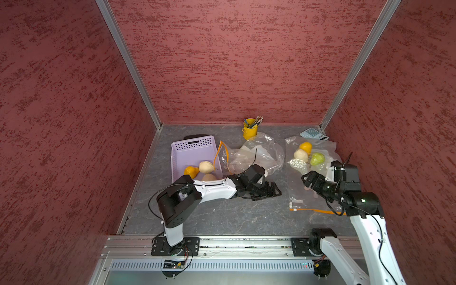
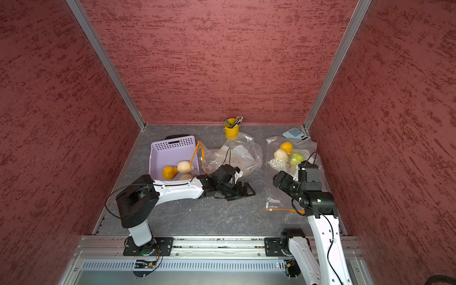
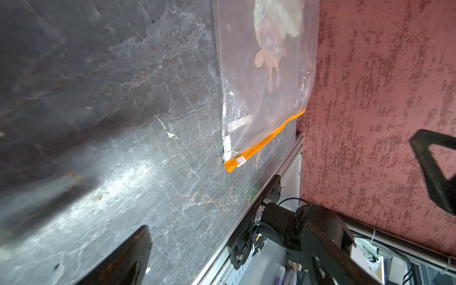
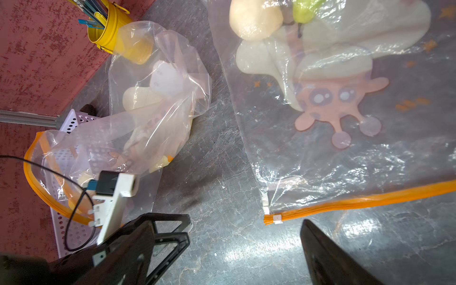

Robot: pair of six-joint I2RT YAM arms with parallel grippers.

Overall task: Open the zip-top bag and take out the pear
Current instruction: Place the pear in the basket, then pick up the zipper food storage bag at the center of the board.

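Note:
The zip-top bag (image 1: 297, 195) (image 2: 274, 197) lies flat on the right of the table. Its orange zip strip (image 4: 357, 201) is shut, with the white slider (image 4: 277, 219) (image 3: 240, 160) at its left end. Inside, at the far end, the green pear (image 1: 316, 158) (image 2: 296, 158) (image 4: 304, 9) lies beside a cream fruit (image 1: 300, 155) and an orange fruit (image 1: 306, 147). My right gripper (image 1: 306, 179) (image 4: 225, 222) hangs open above the bag and holds nothing. My left gripper (image 1: 271, 191) (image 3: 228, 219) is open and empty, low over the table left of the bag.
A second clear bag (image 1: 256, 155), crumpled, has its open mouth at the lilac basket (image 1: 190, 148), which holds several fruits. A yellow cup of pens (image 1: 249, 129) stands at the back wall. A calculator (image 1: 313, 134) lies in the back right corner. Red walls enclose three sides.

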